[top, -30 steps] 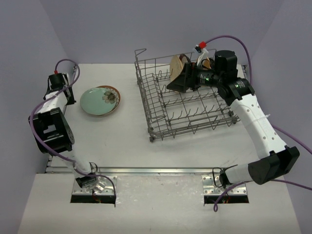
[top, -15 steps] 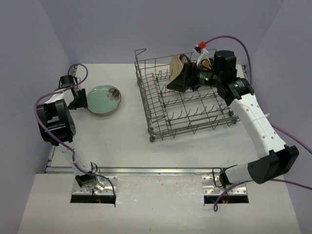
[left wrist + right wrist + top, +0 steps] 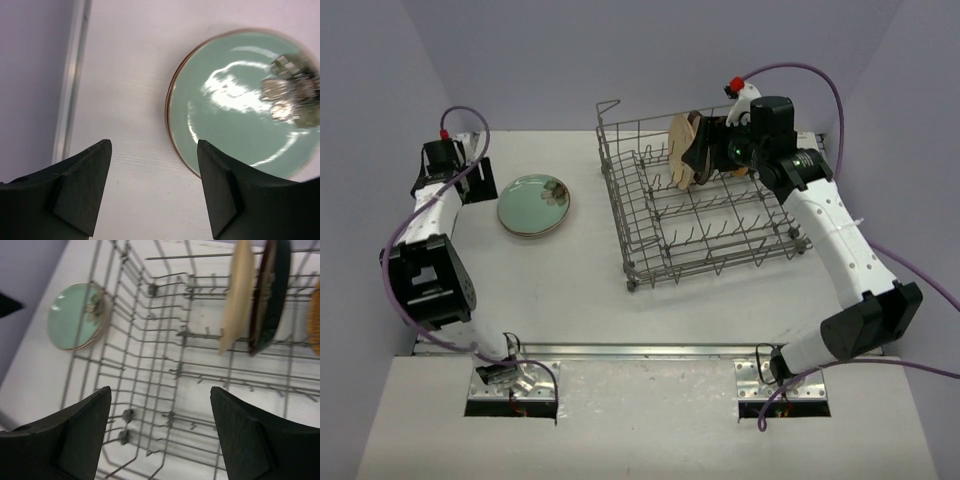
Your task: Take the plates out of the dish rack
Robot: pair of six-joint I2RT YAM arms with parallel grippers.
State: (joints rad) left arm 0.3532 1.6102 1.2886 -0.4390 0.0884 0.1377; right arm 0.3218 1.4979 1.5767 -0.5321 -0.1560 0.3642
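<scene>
Left gripper (image 3: pixel 152 147): over the table's (image 3: pixel 570 285) far-left corner, jaws spread, nothing between them, bare surface and part of the mint plate below.

Mint plate (image 3: pixel 533 204): flat on the table, left of centre toward the far edge, just right of the left gripper and not touching it. Pale flower print on its far-right part. A brownish rim rings it; cannot tell if that is a second plate underneath.

Rack (image 3: pixel 705 225): on the right half of the table, reaching to the far edge, well apart from the mint plate. Most tine rows bare.

3 plates stand on edge in the rack's far row: cream plate (image 3: pixel 236 297) leftmost, dark plate (image 3: pixel 274 287) close against its right side, orange plate (image 3: pixel 315 320) further right, cut off by the right wrist view's edge.

Right gripper (image 3: pixel 159 395): over the rack at the far row, beside the standing plates. Jaws apart and empty, wire grid showing between them. No contact with any plate visible.
</scene>
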